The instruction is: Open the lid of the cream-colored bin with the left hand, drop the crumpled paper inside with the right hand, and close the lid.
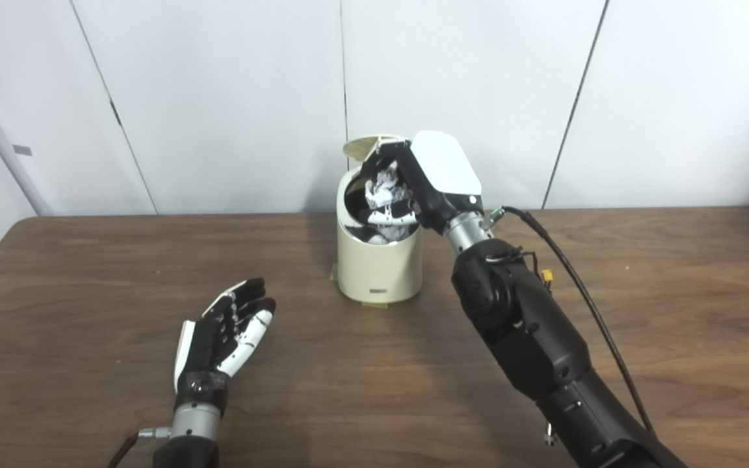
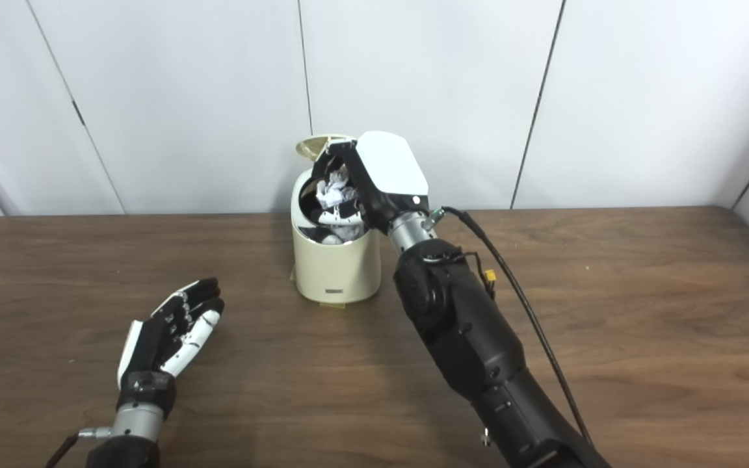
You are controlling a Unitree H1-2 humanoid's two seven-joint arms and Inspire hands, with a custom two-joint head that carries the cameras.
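The cream-colored bin (image 1: 378, 273) stands upright at the middle back of the table, its lid (image 1: 363, 145) tipped up behind the opening. My right hand (image 1: 423, 179) reaches over the bin's mouth, its fingers closed around the crumpled white paper (image 1: 384, 188), which sits just above the opening. More crumpled white paper shows inside the bin (image 1: 381, 235). My left hand (image 1: 225, 335) rests low over the table to the bin's front left, fingers apart and holding nothing.
The brown wooden table (image 1: 641, 312) stretches wide on both sides of the bin. White wall panels (image 1: 218, 97) stand right behind it. A black cable (image 1: 576, 279) runs along my right forearm.
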